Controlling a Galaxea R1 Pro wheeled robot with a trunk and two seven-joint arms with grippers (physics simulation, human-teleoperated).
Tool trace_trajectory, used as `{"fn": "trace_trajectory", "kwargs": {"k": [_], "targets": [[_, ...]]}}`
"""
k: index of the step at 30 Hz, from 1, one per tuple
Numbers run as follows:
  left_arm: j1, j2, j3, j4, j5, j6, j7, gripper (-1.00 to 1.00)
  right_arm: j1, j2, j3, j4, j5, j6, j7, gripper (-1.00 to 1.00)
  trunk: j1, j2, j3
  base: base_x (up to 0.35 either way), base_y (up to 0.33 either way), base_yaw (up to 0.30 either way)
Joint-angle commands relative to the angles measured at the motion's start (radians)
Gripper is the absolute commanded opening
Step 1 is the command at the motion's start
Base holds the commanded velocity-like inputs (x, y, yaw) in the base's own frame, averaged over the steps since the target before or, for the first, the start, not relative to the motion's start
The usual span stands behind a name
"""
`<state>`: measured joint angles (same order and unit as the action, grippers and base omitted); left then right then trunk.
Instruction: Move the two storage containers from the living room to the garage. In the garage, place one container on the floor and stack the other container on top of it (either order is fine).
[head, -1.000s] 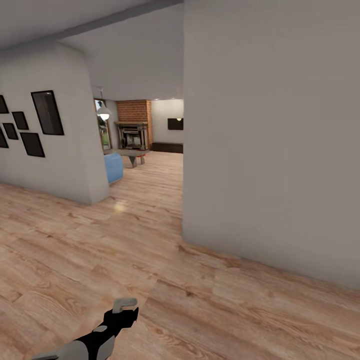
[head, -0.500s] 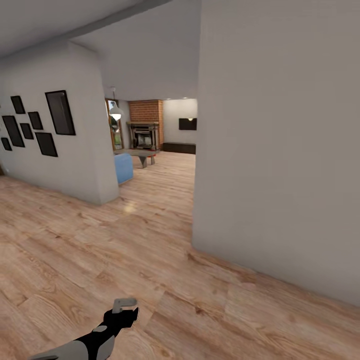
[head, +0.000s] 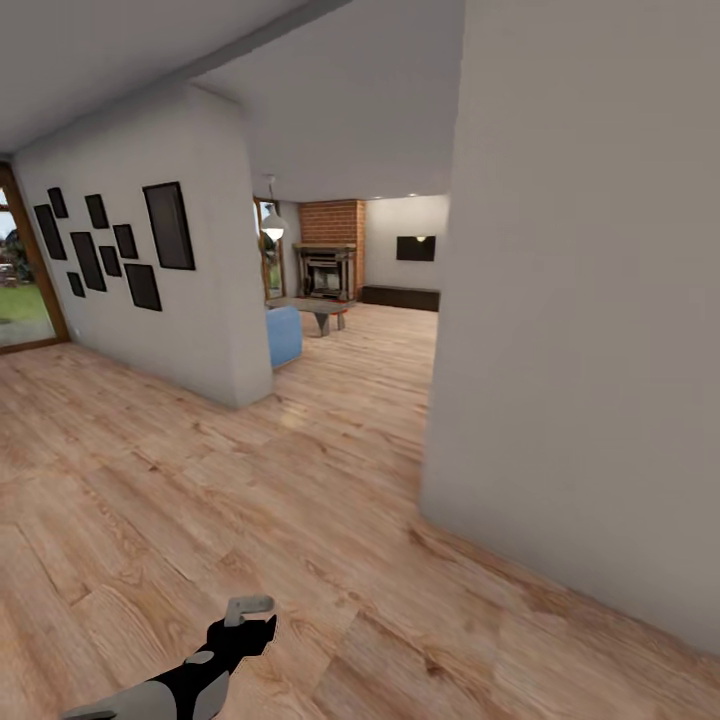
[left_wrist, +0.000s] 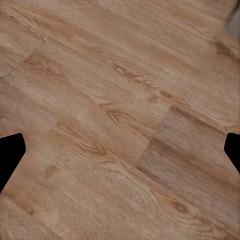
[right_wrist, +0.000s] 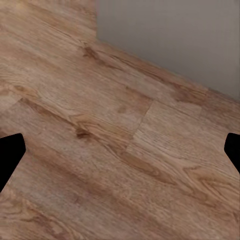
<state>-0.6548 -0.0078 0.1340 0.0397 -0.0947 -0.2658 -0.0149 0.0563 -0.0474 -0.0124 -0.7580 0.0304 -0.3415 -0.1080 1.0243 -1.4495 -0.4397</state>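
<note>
Ahead, past a white wall corner (head: 580, 350) on the right, the living room (head: 350, 300) opens far off — brick fireplace (head: 330, 250), a blue sofa (head: 284, 335) end, a low table (head: 322, 312). Black frames (head: 168, 225) hang on the left wall. The left gripper (head: 250, 604) hangs low over the light wood plank floor (head: 200, 480); its fingers stand wide apart, holding nothing. The right gripper (right_wrist: 120, 150) likewise gapes over planks near the wall's foot. No orange-red container can be made out.

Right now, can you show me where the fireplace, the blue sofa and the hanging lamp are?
brick fireplace (head: 330, 268), head view, on its dark opening.
blue sofa (head: 284, 335), head view, on its end.
hanging lamp (head: 273, 227), head view, on its shade.
</note>
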Motion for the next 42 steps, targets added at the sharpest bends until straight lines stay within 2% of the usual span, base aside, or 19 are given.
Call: {"fn": "trace_trajectory", "kwargs": {"k": [1,42], "targets": [[-0.002,0.000,0.008,0.004,-0.010,-0.006,0.000,1.00,0.000,0.000,0.000,-0.001,0.003,-0.001,-0.004,1.00,0.001,-0.001,-0.001,0.327,0.101,0.130],[-0.002,0.000,0.007,0.005,-0.010,-0.004,0.004,1.00,0.000,0.000,0.001,-0.001,0.003,-0.001,-0.004,1.00,0.001,-0.001,-0.001,0.323,0.148,0.006]]}}
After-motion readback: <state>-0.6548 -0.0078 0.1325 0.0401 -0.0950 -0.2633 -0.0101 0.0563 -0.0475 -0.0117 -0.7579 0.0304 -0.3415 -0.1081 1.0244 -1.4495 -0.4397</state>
